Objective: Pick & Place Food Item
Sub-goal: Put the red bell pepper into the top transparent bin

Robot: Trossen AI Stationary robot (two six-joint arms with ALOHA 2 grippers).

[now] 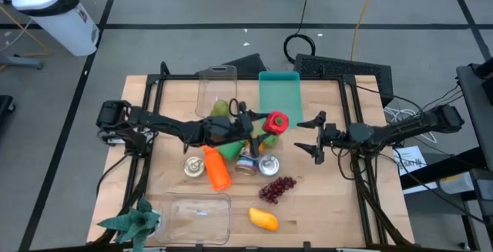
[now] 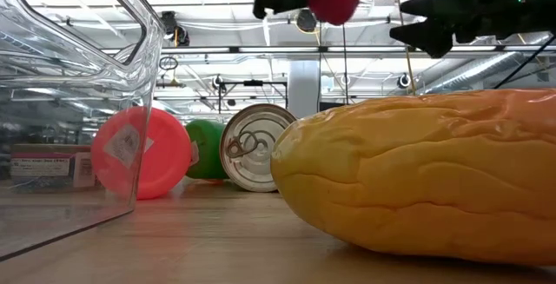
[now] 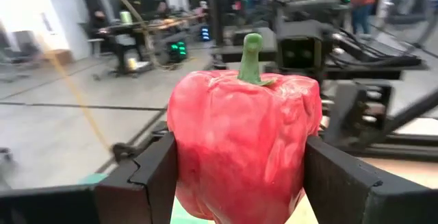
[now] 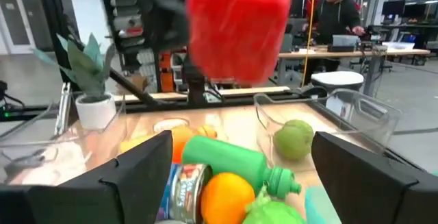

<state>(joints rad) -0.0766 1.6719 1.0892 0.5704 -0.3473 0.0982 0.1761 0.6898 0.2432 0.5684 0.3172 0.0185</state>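
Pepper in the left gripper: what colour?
Red pepper with a green stem; clearest in the left wrist view.

A pepper [image 1: 276, 122] hangs above the middle of the table [image 1: 323, 198], clamped between the left gripper [image 1: 266, 123] fingers, just in front of a flat tray [image 1: 279, 92] at the far edge. Left of the tray stands an open container [image 1: 215, 89] with a pear [image 1: 221, 108] in it. Under the left arm lie two bottles [image 1: 216, 167], three cans [image 1: 268, 166] and an orange. Grapes [image 1: 276, 188] lie nearer the front, then a mango [image 1: 263, 219], with a clear container and a plant [image 1: 131, 223] to its left. The right gripper [image 1: 315, 137] hovers to the right of the pepper, spread wide.
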